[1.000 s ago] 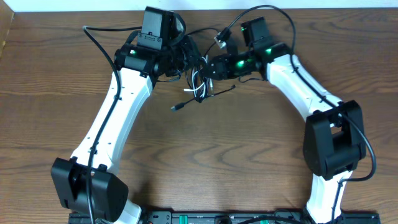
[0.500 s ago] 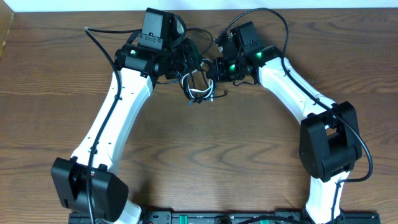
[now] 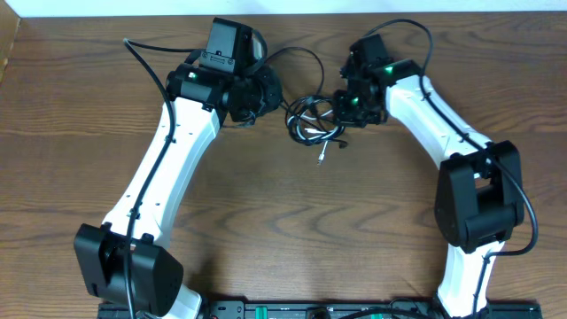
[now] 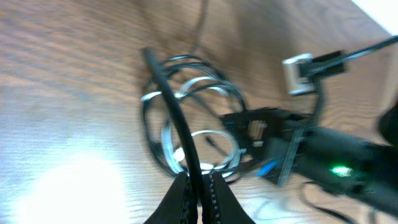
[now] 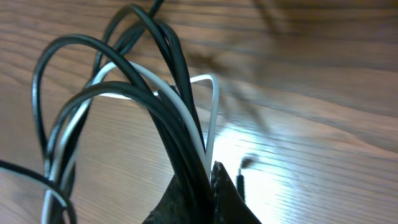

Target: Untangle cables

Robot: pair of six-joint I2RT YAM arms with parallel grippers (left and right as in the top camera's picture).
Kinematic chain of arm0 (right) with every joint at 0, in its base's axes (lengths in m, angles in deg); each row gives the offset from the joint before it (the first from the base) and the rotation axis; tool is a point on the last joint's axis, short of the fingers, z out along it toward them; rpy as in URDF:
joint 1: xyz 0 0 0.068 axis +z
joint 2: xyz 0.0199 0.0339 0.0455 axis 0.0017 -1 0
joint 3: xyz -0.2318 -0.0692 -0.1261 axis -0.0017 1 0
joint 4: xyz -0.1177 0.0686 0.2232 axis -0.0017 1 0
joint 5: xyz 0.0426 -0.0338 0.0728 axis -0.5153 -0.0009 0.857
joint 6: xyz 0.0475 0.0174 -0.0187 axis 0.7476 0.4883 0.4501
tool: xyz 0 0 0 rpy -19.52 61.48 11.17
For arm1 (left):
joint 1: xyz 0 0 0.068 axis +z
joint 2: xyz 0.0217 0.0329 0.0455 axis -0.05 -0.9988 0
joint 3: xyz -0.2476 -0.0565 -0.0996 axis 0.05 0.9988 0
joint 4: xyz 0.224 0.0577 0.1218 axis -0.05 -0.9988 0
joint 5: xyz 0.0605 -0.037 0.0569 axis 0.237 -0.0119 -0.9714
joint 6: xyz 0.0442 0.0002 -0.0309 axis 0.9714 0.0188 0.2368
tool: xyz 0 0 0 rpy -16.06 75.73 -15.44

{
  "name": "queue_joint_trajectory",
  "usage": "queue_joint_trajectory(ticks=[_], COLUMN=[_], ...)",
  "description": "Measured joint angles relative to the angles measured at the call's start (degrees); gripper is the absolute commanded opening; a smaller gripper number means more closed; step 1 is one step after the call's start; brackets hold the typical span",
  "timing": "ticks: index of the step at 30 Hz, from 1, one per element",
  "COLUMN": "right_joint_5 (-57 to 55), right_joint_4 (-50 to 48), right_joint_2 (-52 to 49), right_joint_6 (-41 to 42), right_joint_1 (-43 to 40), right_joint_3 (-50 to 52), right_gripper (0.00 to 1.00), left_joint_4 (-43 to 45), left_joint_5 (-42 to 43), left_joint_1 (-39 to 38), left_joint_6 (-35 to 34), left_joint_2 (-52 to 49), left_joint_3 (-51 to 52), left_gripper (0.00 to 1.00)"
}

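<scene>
A bundle of looped black and white cables (image 3: pixel 308 120) lies on the wood table between my two arms, with one small plug (image 3: pixel 322 159) hanging loose below it. My left gripper (image 3: pixel 266 92) is shut on a single black cable strand (image 4: pixel 177 121) that runs out to the coil (image 4: pixel 193 134). My right gripper (image 3: pixel 344 108) is shut on several black strands and a white strand (image 5: pixel 186 118) bunched between its fingers. A small dark plug tip (image 5: pixel 241 179) shows beside the right fingers.
The right arm's wrist body with a green light (image 4: pixel 339 169) sits to the right of the coil in the left wrist view. A thin black loop (image 3: pixel 301 55) arcs behind the bundle. Bare wood table (image 3: pixel 292 230) lies in front.
My right gripper has moved to the right and the left gripper slightly to the front, pulling the bundle rightward and spreading it. The loose plug end now hangs below the bundle.
</scene>
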Motion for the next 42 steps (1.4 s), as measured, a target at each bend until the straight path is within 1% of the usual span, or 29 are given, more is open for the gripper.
queue_joint_trajectory(ticks=[5,9,12,14,17,21,22,25,26,27,31,35,39,42], right_joint_5=[0.33,0.48,-2.67,-3.96,-4.85,-2.69,-1.53,2.49,3.91,5.27,12.0,20.72,28.28,32.87], right_joint_4=[1.92,3.21,4.94,5.14,5.14,5.03,5.03,4.9,4.81,4.7,4.02,3.85,3.82,3.82], right_joint_2=[0.0,0.0,-0.15,-0.5,-0.79,-0.81,-0.81,-0.85,-0.87,-0.85,-0.87,-0.9,-0.92,-0.92], right_joint_6=[-1.86,-4.15,-6.75,-7.65,-8.66,-11.37,-12.15,-13.94,-14.32,-14.6,-16.68,-20.61,-24.55,-27.1], right_joint_1=[-3.65,-6.73,-9.14,-10.47,-10.99,-10.67,-10.58,-10.27,-10.03,-10.01,-9.94,-9.94,-9.94,-10.01], right_joint_3=[0.0,0.0,0.44,0.55,0.66,0.81,0.81,0.85,0.9,0.9,0.92,0.92,0.92,0.92], right_gripper=[0.01,0.01,0.01,0.01,0.01,0.01,0.01,0.01,0.01,0.01,0.01,0.01,0.01,0.01], left_joint_4=[-2.49,-2.47,-1.9,-1.92,-2.08,-3.23,-3.63,-4.09,-4.09,-4.09,-3.76,-4.0,-3.15,-1.9], left_joint_5=[-2.34,-1.7,-1.77,-1.6,-0.26,1.09,1.29,1.6,1.75,1.86,2.21,2.34,3.08,3.96], left_joint_1=[2.64,8.04,13.94,16.59,18.05,17.75,17.51,16.65,16.22,15.74,12.92,10.1,9.46,9.46], left_joint_6=[3.32,4.7,5.9,6.62,8.33,10.1,10.62,11.34,11.41,11.39,11.98,12.26,12.31,12.39], left_joint_2=[0.0,0.0,0.26,0.35,0.68,1.09,1.09,1.09,1.09,1.09,1.09,0.7,-0.22,-0.31], left_joint_3=[0.0,0.0,0.0,0.0,0.0,0.0,0.0,0.0,0.0,0.02,1.9,4.39,4.7,4.74], left_gripper=[0.07,0.07,0.07,0.08,0.07,0.08,0.09,0.17,0.24,0.26,0.29,0.32,0.37,0.43])
